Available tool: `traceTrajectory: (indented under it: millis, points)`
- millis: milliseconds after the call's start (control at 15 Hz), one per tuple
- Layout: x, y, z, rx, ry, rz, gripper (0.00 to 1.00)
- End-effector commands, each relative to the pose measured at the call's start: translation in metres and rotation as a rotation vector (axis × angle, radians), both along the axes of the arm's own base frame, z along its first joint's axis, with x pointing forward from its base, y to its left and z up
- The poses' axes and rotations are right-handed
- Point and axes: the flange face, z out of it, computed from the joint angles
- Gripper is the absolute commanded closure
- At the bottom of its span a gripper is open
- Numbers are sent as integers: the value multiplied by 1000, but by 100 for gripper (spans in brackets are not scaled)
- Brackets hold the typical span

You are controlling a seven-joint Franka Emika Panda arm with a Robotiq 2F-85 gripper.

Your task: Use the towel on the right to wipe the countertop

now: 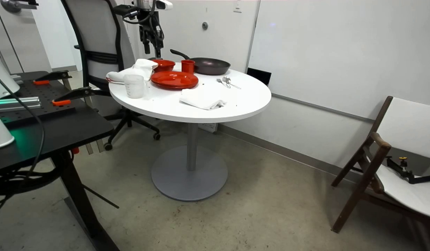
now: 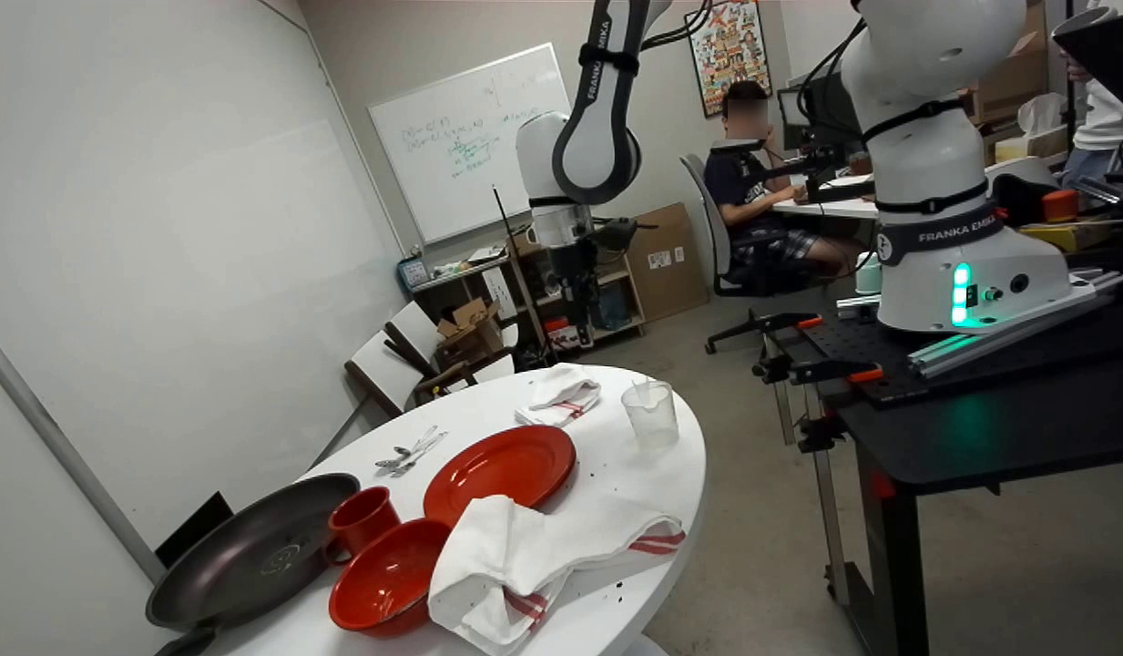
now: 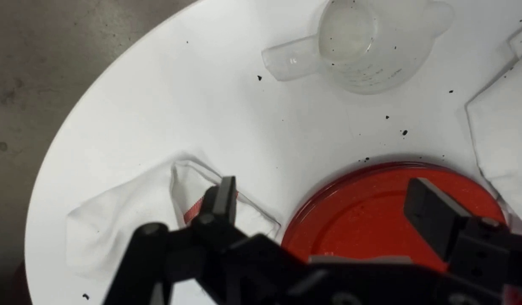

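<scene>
A small folded white towel with a red stripe lies near the round white table's (image 1: 242,101) edge; it shows in both exterior views (image 1: 202,99) (image 2: 559,396) and at left in the wrist view (image 3: 125,216). A larger crumpled white towel with red stripes (image 2: 525,556) lies beside the plate, against the red bowl; it shows at right in the wrist view (image 3: 504,135). My gripper (image 3: 322,186) is open and empty above the table. In the wrist view its left finger overlaps the small towel and its right finger the red plate. Dark crumbs (image 3: 404,132) dot the tabletop.
Between the towels are a red plate (image 2: 502,465) and a clear measuring cup (image 2: 650,417). A red bowl (image 2: 393,579), red mug (image 2: 362,521), dark frying pan (image 2: 260,551) and cutlery (image 2: 413,453) stand further round the table. An office chair (image 1: 99,45) is beside it.
</scene>
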Motion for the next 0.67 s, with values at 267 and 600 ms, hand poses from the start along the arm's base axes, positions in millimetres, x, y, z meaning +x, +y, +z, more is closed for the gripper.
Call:
traceTrajectory:
  millis: [267, 600]
  points:
    - [-16, 7, 8, -30, -51, 80, 0]
    - [-26, 4, 17, -5, -25, 19, 0]
